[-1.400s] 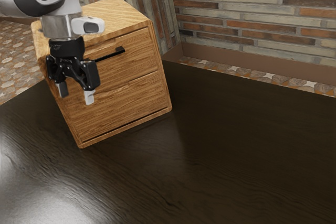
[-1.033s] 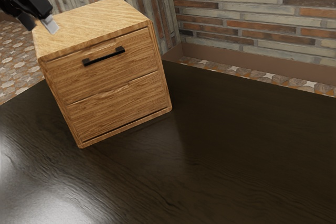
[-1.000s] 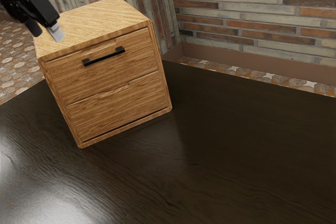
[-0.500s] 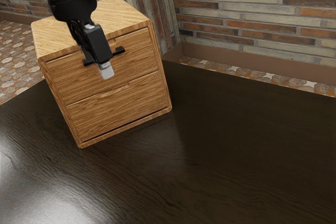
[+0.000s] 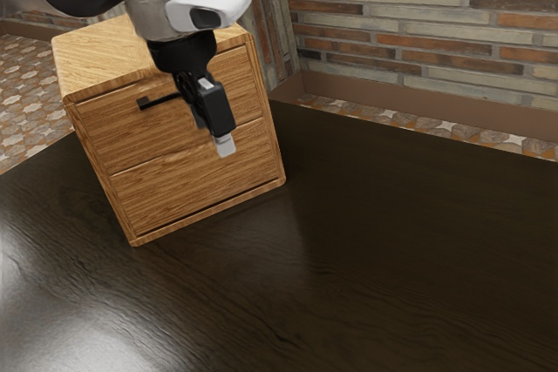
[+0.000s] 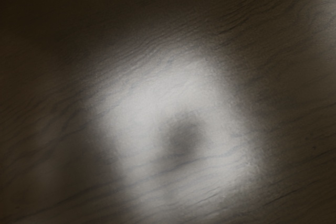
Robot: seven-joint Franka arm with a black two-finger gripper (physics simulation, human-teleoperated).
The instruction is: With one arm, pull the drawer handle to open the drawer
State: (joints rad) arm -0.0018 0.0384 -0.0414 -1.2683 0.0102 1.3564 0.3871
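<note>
A wooden cabinet with two drawers stands on the dark table at the exterior view's left. Its upper drawer carries a black bar handle and sits flush with the cabinet front. My gripper hangs in front of that drawer's right part, tilted down toward the exterior view's right, and it covers the handle's right end. I see the gripper side-on. The tip is lower than the handle, over the seam between the two drawers. The wrist view looks down on the table top with a pale glare patch.
The dark wooden table stretches wide to the exterior view's right and front. A brick wall runs behind it, with a recessed ledge along its foot. Patterned floor tiles lie left of the cabinet.
My hand swung up and off to the exterior view's upper left, then came down and rightward across the cabinet top onto the upper drawer front. The cabinet and its drawers stayed put.
</note>
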